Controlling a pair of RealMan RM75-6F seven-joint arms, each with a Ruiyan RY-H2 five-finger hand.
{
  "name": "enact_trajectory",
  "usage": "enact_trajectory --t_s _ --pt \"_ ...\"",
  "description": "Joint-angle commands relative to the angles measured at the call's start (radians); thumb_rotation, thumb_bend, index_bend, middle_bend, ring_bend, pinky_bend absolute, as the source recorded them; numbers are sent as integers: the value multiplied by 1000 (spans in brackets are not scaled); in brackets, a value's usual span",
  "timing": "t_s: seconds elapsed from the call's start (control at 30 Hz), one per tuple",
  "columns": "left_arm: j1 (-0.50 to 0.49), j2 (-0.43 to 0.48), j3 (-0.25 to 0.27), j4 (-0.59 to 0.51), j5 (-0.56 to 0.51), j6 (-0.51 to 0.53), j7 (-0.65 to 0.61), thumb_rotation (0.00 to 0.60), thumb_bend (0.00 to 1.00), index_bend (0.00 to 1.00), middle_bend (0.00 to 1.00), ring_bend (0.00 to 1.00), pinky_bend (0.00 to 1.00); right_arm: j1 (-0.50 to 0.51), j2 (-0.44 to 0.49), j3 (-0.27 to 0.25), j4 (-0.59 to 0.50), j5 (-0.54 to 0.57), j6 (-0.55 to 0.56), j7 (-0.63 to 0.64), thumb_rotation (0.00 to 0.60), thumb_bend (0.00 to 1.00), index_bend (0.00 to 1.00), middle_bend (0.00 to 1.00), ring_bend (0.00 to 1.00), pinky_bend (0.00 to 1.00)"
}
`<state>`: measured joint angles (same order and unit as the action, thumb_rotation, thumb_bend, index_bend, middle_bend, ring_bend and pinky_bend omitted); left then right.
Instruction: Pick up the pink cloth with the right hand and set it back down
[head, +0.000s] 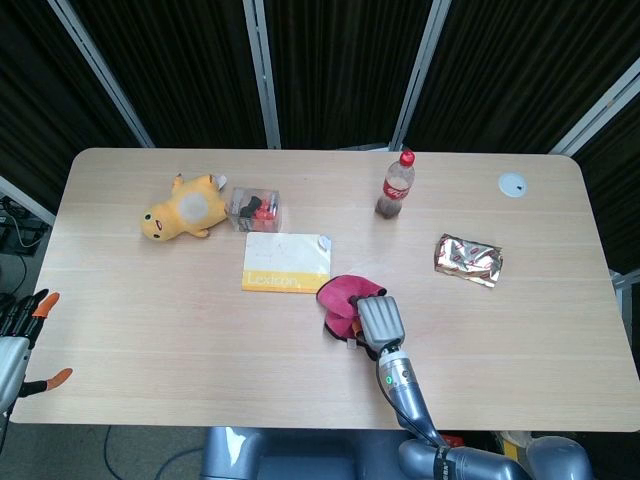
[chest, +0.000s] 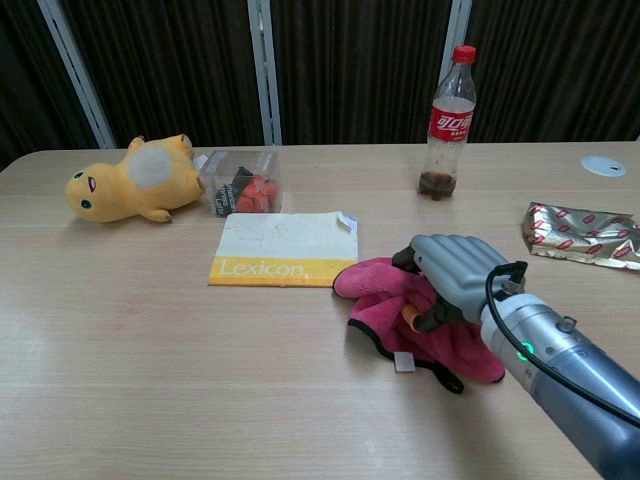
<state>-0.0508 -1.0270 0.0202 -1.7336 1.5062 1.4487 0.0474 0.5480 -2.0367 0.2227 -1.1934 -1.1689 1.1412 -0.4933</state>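
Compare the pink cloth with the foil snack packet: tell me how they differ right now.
The pink cloth is soft, crumpled and matte with a dark edge; the foil snack packet is shiny, crinkled silver with red print. The cloth is held by the right hand; the packet lies untouched, with nothing near it. The cloth sits mid-table beside the yellow Lexicon book; the packet lies near the table's right side. Both are on the table.
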Motion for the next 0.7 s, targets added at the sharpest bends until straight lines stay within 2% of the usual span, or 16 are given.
enact_trajectory --t_s 0.03,0.13,0.27,0.53,0.7 --pt "0 3 -3 -1 -10 -4 -11 600 0 0 0 0 0 12 -14 4 -8 -9 4 -13 600 537 760 621 530 747" --pt "0 6 -2 -2 -11 -7 -16 600 0 0 0 0 0 14 -1 5 -21 -18 15 -27 600 537 760 622 530 747" --pt "0 9 -2 -1 -11 -7 -25 600 0 0 0 0 0 0 62 11 -79 -22 40 -51 600 538 761 621 530 747" --pt "-1 6 -3 0 -4 -4 -42 600 0 0 0 0 0 -68 331 41 -348 -45 122 -47 600 537 760 621 530 747" --pt "0 4 -3 -1 -2 -1 -40 600 0 0 0 0 0 -117 457 33 -439 -44 151 -12 600 538 760 621 530 747"
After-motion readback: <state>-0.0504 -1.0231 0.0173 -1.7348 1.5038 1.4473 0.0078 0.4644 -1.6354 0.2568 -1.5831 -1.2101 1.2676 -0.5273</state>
